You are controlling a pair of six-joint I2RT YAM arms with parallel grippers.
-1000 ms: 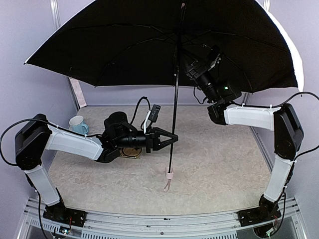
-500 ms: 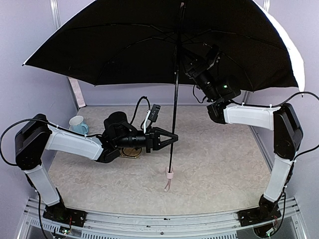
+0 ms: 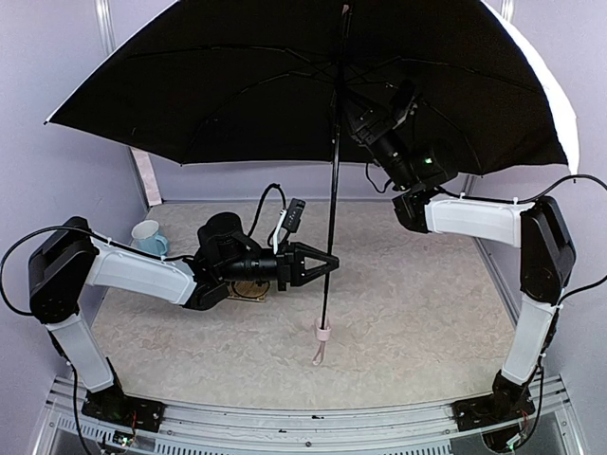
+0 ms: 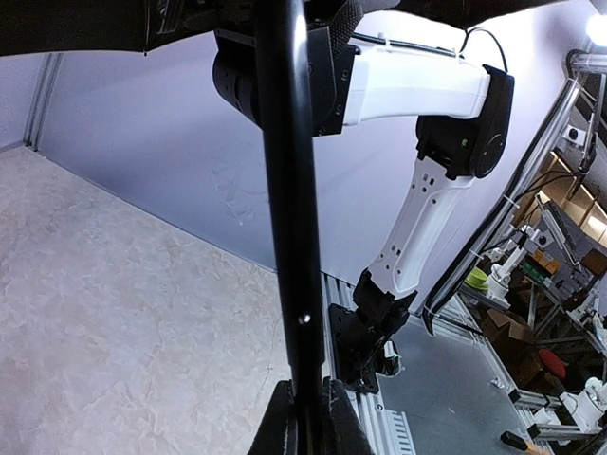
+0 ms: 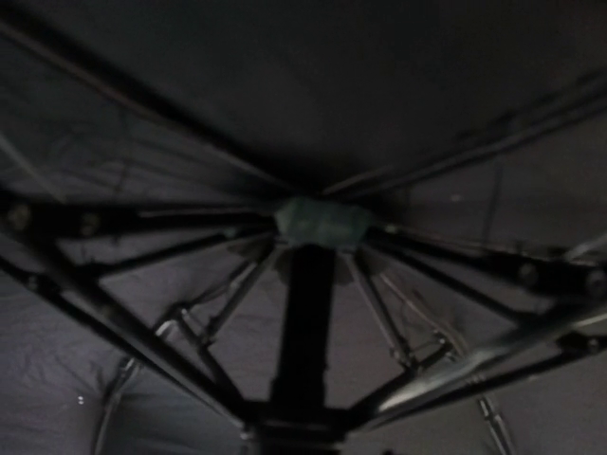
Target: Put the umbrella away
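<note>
Umbrella (image 3: 237, 95) open, beige tabletop (image 3: 417, 332), lilac walls (image 3: 47, 190)

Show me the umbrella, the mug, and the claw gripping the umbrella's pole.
The umbrella (image 3: 237, 85): top view, dark underside of its canopy.
The mug (image 3: 148, 237): top view, its side wall.
The left gripper (image 3: 329, 259): top view, between its fingertips at the pole.

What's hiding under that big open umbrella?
Under the umbrella you see its dark ribs and pole, the left pincer clamped on the pole, and the right arm raised high. The right pincer blends into the dark canopy, so its grip cannot be seen.
</note>
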